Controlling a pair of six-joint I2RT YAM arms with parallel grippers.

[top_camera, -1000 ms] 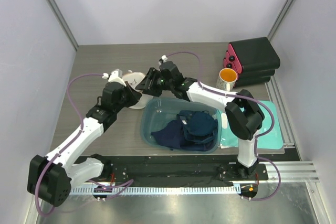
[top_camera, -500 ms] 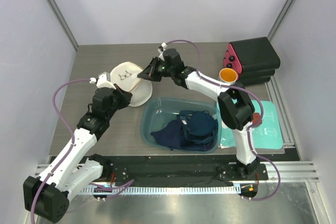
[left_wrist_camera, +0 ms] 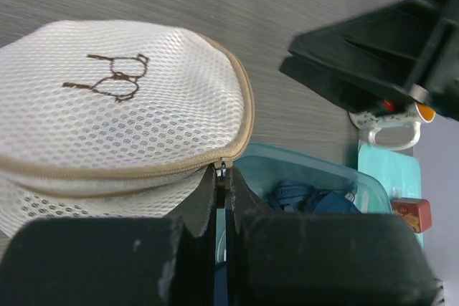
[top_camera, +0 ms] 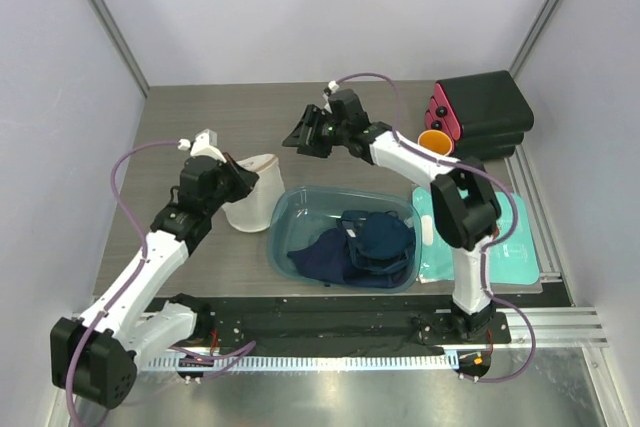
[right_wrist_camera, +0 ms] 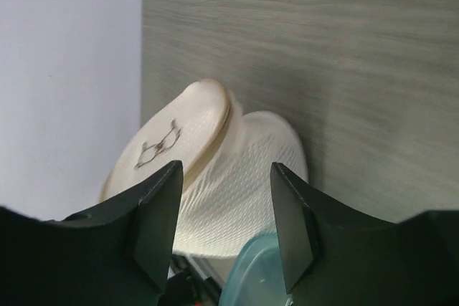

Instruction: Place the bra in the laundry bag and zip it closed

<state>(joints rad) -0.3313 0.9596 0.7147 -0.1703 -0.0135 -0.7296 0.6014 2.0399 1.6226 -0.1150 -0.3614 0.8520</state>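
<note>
The cream-white mesh laundry bag [top_camera: 252,202] stands by the left rim of the blue tub. In the left wrist view the laundry bag [left_wrist_camera: 107,105] shows its face with the dark emblem [left_wrist_camera: 111,77] and its tan zipper band. My left gripper [top_camera: 238,180] is shut on the zipper pull [left_wrist_camera: 224,170] at the bag's edge. My right gripper [top_camera: 298,137] is open and empty, apart from the bag, behind it. In the right wrist view the laundry bag [right_wrist_camera: 237,177] lies beyond the open jaws. The bra is hidden or out of view.
A clear blue tub [top_camera: 285,209] holding navy-blue clothes [top_camera: 365,242] sits in the middle. A flat teal pouch [top_camera: 505,237] lies at the right. An orange-filled mug [top_camera: 434,147] and a black and red box [top_camera: 485,112] stand at the back right.
My right gripper has let go of the bag and drawn back to the right. My left gripper has stayed nearly in place, holding the bag, and the bag now stands upright.
</note>
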